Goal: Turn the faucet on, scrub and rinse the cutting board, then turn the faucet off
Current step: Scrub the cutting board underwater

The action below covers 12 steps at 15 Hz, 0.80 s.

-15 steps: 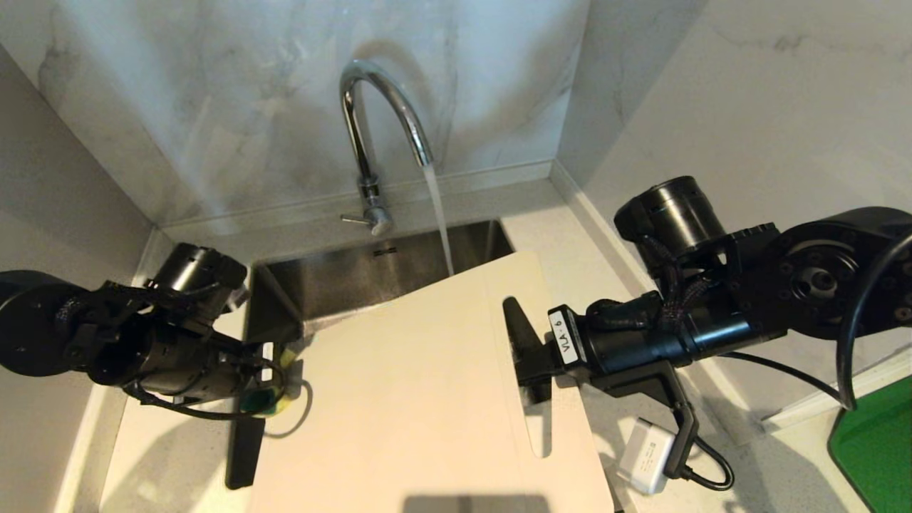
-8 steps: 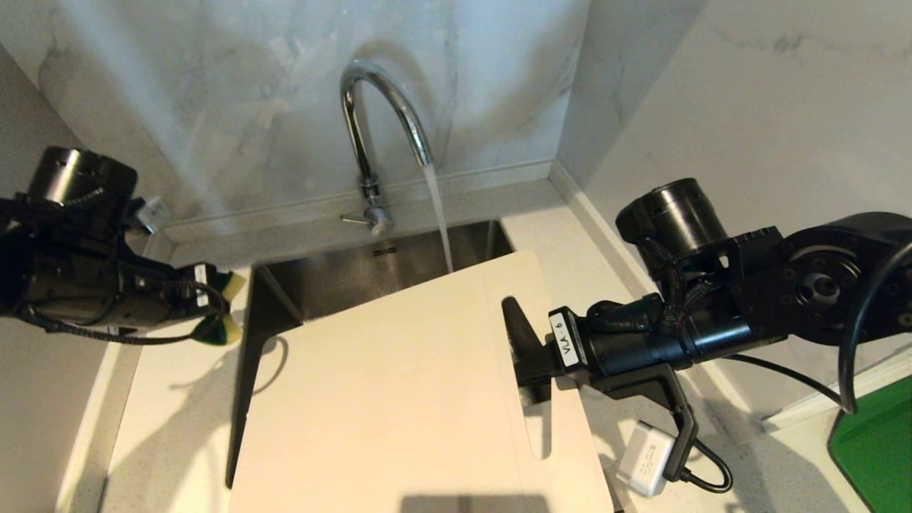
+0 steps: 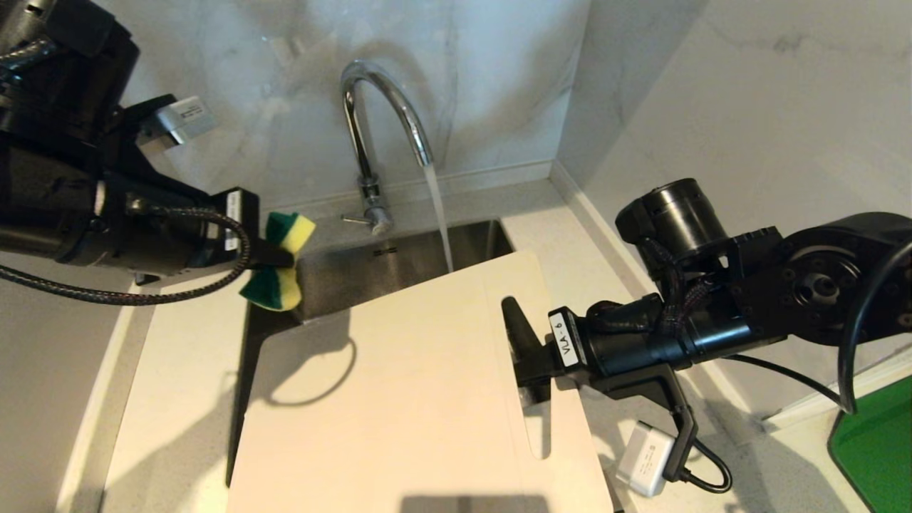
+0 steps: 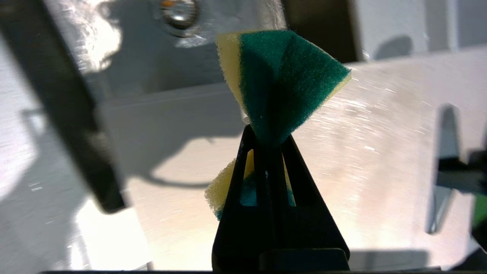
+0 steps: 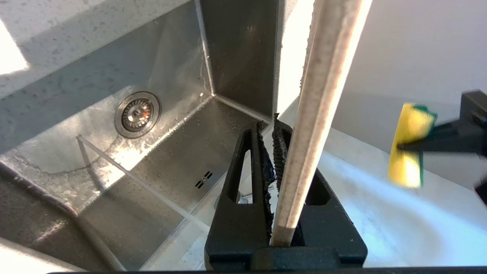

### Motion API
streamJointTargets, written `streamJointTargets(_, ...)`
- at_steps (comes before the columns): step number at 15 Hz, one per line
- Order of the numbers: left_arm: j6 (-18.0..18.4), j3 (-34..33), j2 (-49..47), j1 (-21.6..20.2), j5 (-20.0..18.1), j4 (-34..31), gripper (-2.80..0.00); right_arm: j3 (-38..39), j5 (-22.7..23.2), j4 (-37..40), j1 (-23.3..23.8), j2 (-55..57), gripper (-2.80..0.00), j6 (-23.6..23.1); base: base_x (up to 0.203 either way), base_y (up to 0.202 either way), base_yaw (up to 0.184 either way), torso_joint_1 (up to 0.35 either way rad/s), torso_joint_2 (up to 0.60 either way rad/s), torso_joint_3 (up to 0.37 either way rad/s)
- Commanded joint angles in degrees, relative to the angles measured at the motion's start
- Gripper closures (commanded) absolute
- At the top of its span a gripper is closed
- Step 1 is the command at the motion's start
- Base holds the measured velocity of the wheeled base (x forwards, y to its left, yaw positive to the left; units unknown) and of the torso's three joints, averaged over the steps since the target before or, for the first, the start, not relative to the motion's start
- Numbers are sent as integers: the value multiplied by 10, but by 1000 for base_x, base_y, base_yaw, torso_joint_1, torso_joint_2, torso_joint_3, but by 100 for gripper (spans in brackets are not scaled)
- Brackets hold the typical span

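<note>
L hand (image 3: 274, 255) pinching green/yellow sponge (image 3: 279, 262), up over sink's left edge. R hand (image 3: 525, 354) clamped on pale beige plastic cutting board (image 3: 399, 399) at handle slot. Both wrist views show drain (image 5: 137, 113); only head view shows chrome gooseneck faucet (image 3: 377, 121) running.

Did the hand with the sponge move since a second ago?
Yes. The left hand, shut on the sponge, went up and toward the faucet, from low beside the cutting board to the sink's back corner.
</note>
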<state>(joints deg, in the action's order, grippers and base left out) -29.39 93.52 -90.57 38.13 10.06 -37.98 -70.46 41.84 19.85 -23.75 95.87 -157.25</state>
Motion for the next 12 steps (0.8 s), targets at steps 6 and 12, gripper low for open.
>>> streamJointTargets(6,-7,132,-186,116,83,-5,0,2,2,1,1,-4,0,-4,0,0,0,0,0,0)
streamJointTargets(12,-17,48,-183,62,42,-3,0,8,2,1,3,-9,0,-4,0,0,0,0,0,0)
